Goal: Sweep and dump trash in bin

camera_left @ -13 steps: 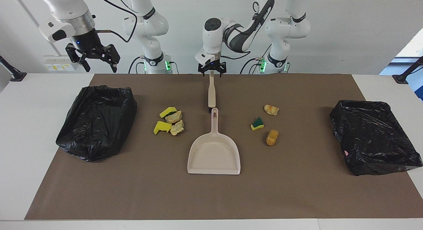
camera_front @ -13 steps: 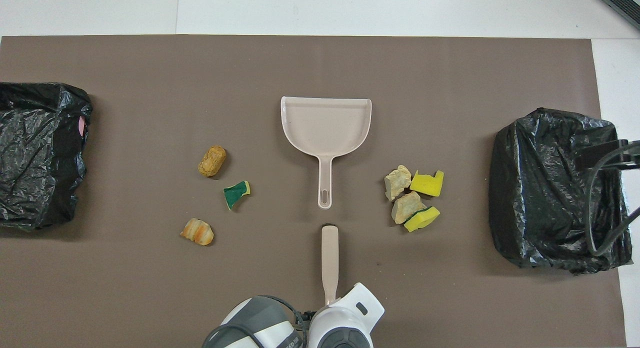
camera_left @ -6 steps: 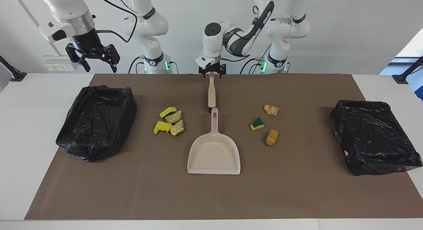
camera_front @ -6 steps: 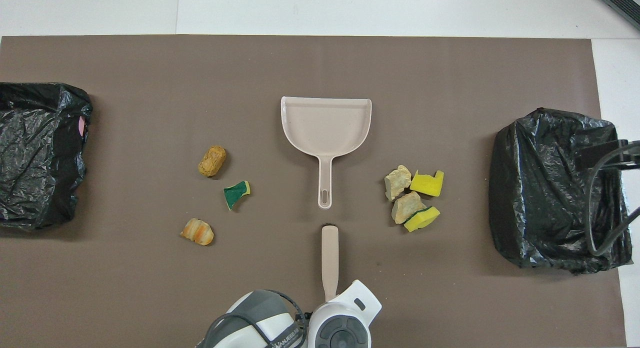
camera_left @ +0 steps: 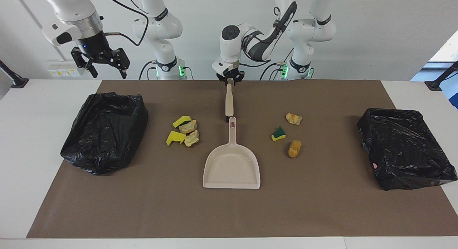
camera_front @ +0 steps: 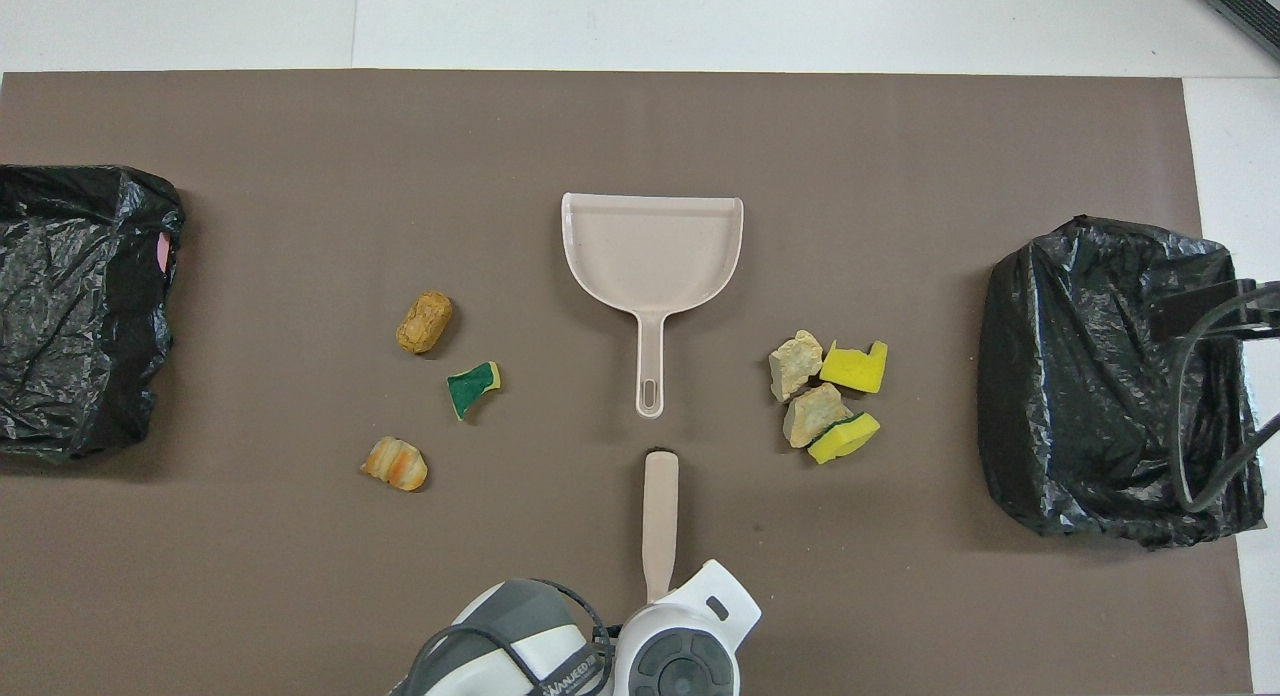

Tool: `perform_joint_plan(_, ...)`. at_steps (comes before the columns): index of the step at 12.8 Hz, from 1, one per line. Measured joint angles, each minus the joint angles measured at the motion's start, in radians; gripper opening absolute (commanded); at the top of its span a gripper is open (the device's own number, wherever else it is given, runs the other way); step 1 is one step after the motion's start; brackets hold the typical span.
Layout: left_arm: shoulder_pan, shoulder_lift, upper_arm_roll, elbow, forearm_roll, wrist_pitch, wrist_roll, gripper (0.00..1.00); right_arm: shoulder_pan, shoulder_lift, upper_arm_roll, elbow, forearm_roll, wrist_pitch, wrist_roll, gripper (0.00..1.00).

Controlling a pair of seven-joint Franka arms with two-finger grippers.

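Arm shells: glossy white, rounded segments joined by dark grey bands with small white lettering.
Left arm: a round dark grey cap on the wrist joint, a ribbed grey-and-black sleeve on the forearm, a black cable looped along it.
Right arm: a silver metal ring under the white wrist housing, which has a small black oval window; a thick black cable hangs beside it.
Left pincer [camera_left: 230, 80]: small, black, with thin black links.
Right pincer [camera_left: 103, 64]: black, with angular linkwork.
Bases: white columns with black collars and green glowing lights, black cables trailing down.
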Motion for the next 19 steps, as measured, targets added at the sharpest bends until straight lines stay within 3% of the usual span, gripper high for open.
perform_joint_plan(1,0.000,0.000,0.002,0.000,0.000,0.000,0.003,0.17,0.000,0.000,0.000,0.000,0.000,0.000,0.000,1.00)
perform_joint_plan(6,0.002,-0.002,0.009,0.000,0.002,-0.022,0.053,0.11,0.001,0.000,0.016,0.000,0.000,0.003,-0.003,1.00)
perform_joint_plan(9,0.002,-0.030,0.036,0.003,0.002,-0.097,0.138,0.06,0.027,0.015,0.055,-0.010,0.000,0.076,0.011,1.00)
perform_joint_plan(13,0.000,-0.093,0.106,0.026,0.002,-0.265,0.187,0.04,0.154,0.124,0.065,-0.022,0.051,0.209,0.245,1.00)
perform_joint_plan(16,0.000,-0.165,0.213,0.048,0.002,-0.359,0.252,0.04,0.190,0.223,0.067,-0.025,0.102,0.309,0.334,1.00)
perform_joint_plan(19,0.000,-0.233,0.336,0.050,0.002,-0.408,0.278,0.04,0.289,0.308,0.070,-0.029,0.106,0.374,0.450,1.00)
